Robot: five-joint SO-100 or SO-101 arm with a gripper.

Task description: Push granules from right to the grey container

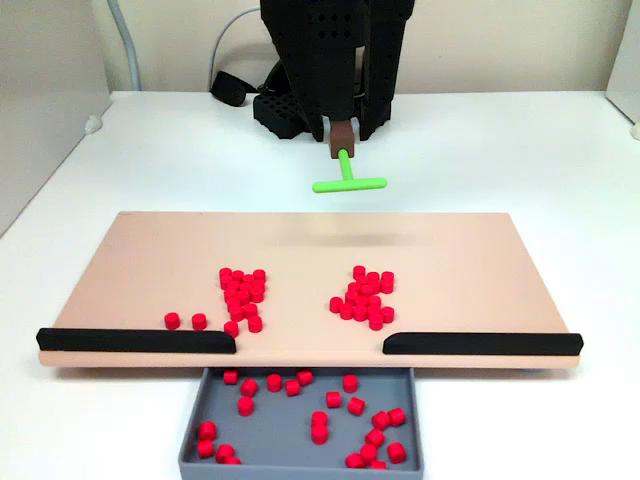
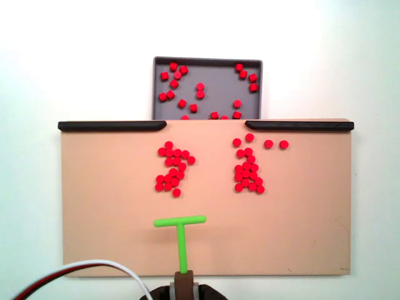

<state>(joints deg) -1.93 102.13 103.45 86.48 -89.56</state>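
Note:
Red granules lie on the peach board [image 1: 480, 270] in two clusters, a left cluster [image 1: 242, 295] and a right cluster [image 1: 365, 298]; from above they are the right cluster and the left cluster. Two loose granules [image 1: 185, 321] sit apart, seen from above as a loose pair [image 2: 276, 144]. The grey container [image 1: 300, 430] [image 2: 207, 78] holds several granules beyond the board's front edge. My gripper [image 1: 342, 135] [image 2: 183, 286] is shut on the brown handle of a green T-shaped pusher [image 1: 348, 183] [image 2: 180, 222], raised over the board's rear part, behind the clusters.
Two long black strips [image 1: 135, 340] [image 1: 483, 343] line the board's front edge, also seen from above as strips [image 2: 111, 125] [image 2: 299, 125]. The gap between them opens onto the container. A white cable [image 2: 94, 269] curls beside the arm base. White table surrounds the board.

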